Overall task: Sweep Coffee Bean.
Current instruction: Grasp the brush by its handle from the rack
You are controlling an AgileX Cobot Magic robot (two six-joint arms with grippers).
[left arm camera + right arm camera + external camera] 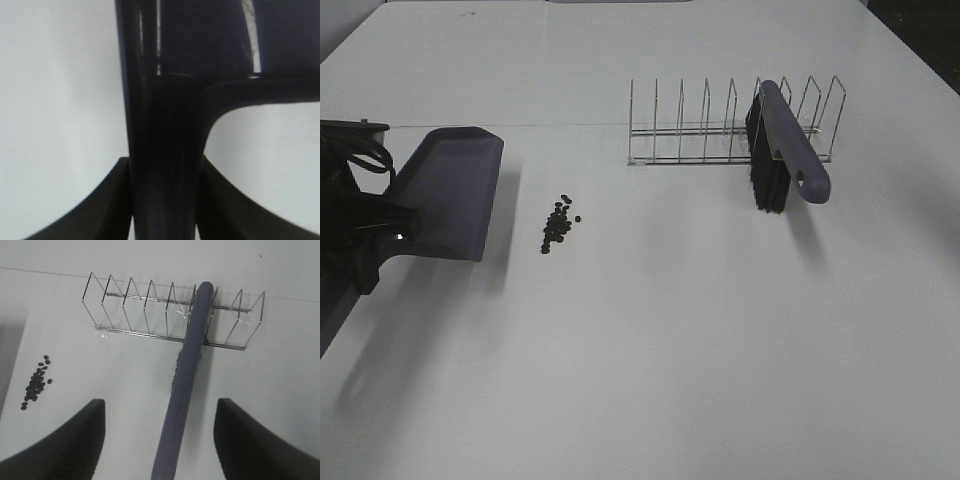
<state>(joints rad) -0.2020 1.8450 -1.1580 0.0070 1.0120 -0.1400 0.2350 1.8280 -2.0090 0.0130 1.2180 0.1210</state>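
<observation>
Several tiny dark coffee beans [558,220] lie in a small cluster on the white table; they also show in the right wrist view [36,382]. The grey dustpan [450,190] sits just left of them, its mouth facing them. My left gripper [380,235] is shut on the dustpan's handle [162,150], which fills the space between its fingers [112,200]. The grey brush [785,140] stands in a wire rack [700,135]. My right gripper [161,405] is open over the brush handle [182,385], not touching it. It is out of the exterior view.
The wire rack [150,305] stands at the back right with several empty slots to the left of the brush. A thin seam [570,124] runs across the table behind the dustpan. The left arm's dark body [345,200] sits at the table's left edge.
</observation>
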